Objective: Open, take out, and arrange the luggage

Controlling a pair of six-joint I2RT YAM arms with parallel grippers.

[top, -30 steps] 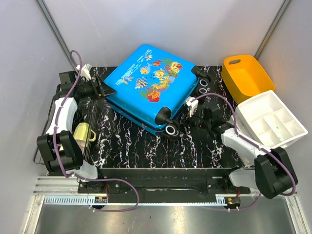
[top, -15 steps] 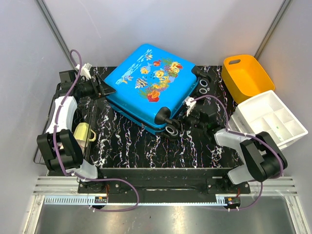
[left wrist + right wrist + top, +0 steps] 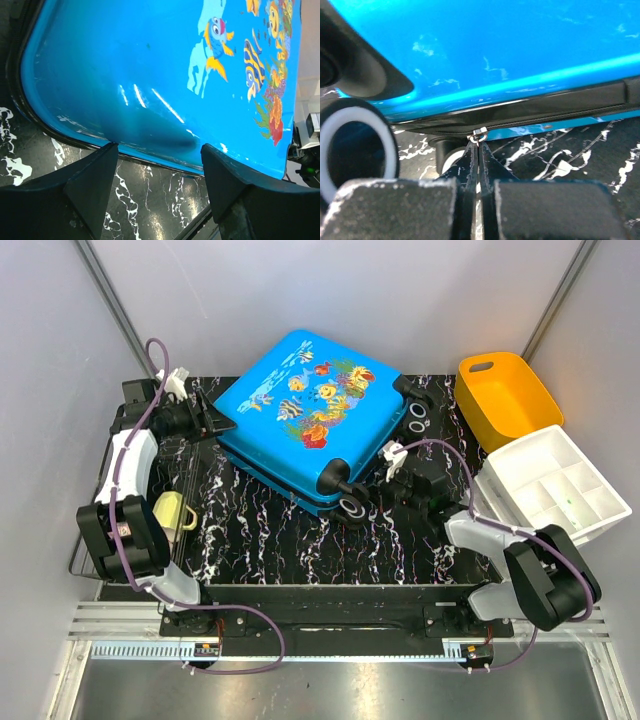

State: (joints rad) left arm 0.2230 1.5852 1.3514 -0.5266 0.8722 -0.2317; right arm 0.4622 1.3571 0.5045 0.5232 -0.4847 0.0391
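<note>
Nearest you, your right pincer [image 3: 478,142] is closed tight, low against the luggage [image 3: 300,410] on its near-right side, beside a black wheel [image 3: 351,506]. Its tips meet at a small metal ring [image 3: 480,132] on the black zip band [image 3: 555,107]. Whether a pull tab sits between them is hidden. The luggage lies flat and shut, skewed, mid-desk [image 3: 300,550]. Its shell is glossy bright blue, with cartoon fish and coral printed on top. Farther back, your left pincer [image 3: 159,147] stands wide open at the luggage's left corner, holding nothing.
</note>
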